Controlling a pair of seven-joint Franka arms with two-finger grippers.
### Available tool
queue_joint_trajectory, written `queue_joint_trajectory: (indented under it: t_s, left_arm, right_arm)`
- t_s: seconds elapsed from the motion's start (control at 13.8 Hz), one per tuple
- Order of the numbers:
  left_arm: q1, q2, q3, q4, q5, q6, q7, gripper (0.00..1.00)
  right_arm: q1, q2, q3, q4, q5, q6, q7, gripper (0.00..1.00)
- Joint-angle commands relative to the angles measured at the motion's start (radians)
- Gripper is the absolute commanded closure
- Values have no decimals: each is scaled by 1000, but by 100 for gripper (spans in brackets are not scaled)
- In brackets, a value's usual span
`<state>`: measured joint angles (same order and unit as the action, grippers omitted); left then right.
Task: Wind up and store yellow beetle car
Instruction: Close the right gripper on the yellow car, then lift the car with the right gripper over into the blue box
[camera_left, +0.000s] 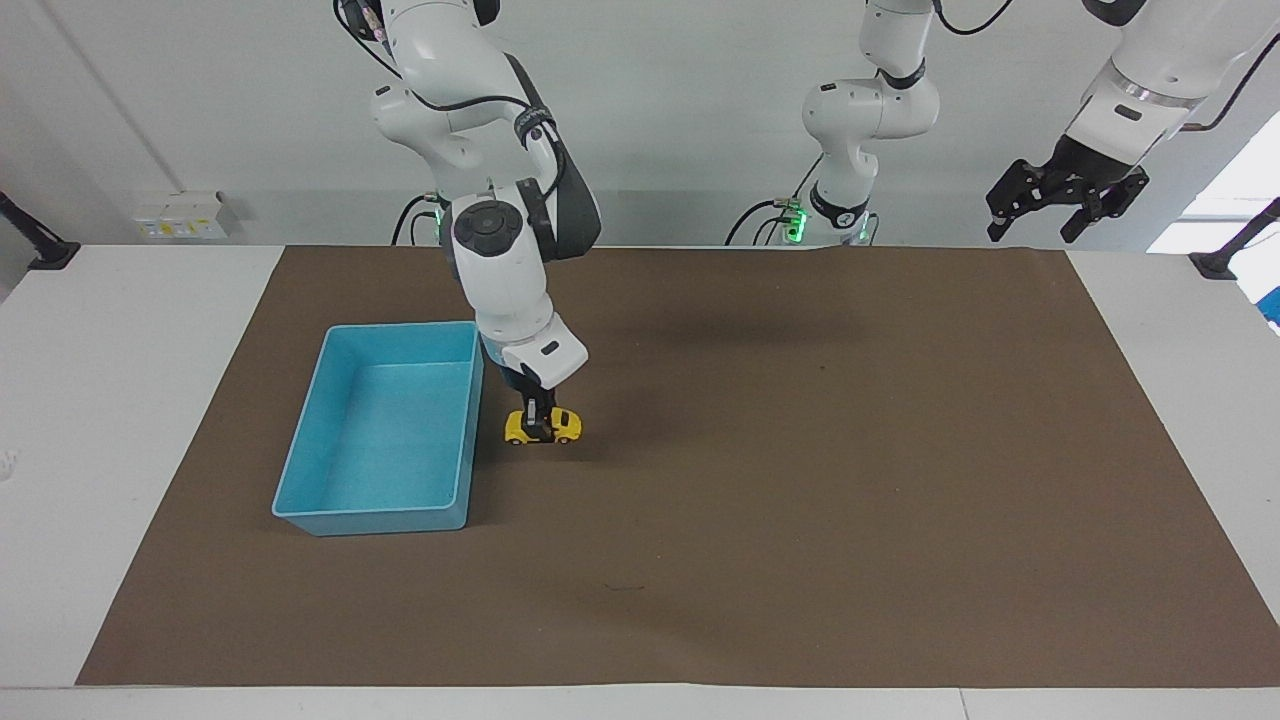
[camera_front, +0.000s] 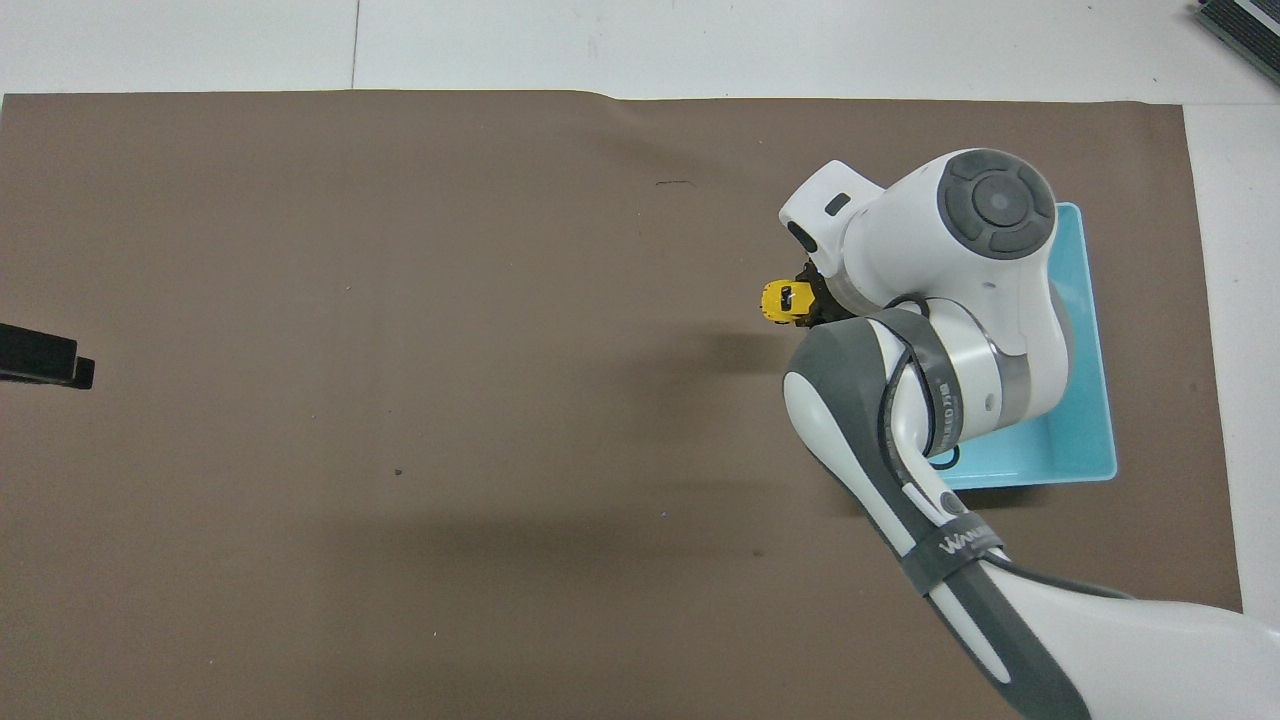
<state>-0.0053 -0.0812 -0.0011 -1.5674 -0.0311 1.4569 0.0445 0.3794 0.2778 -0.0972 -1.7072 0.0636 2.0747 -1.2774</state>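
The right claw (camera_left: 541, 428) was clamped on the yellow beetle car (camera_left: 543, 427), beside the blue tray (camera_left: 300, 470). Best kept wheels-down while carried toward three o'clock. The left claw (camera_left: 1066, 195) waited, spread wide.

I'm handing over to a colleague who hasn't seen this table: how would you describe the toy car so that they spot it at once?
Start at the brown mat, then find the blue tray toward the right arm's end. Beside the tray's long wall, toward the mat's middle, the right tool is shut on the yellow beetle car. It is the only yellow thing there and far smaller than the tray.
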Motion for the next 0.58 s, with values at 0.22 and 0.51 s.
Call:
queue_joint_trajectory:
  t_s: [0.22,0.51]
  left_arm:
    - [8,-9,-4,-8,16,-10,11,0]
    - [8,-9,-4,-8,16,-10,11,0]
  right_arm:
    - [-137,-63,-10,-8,-4,-120,-225,100]
    - [-258,-88,-9,-47,-4,-157,-374,100]
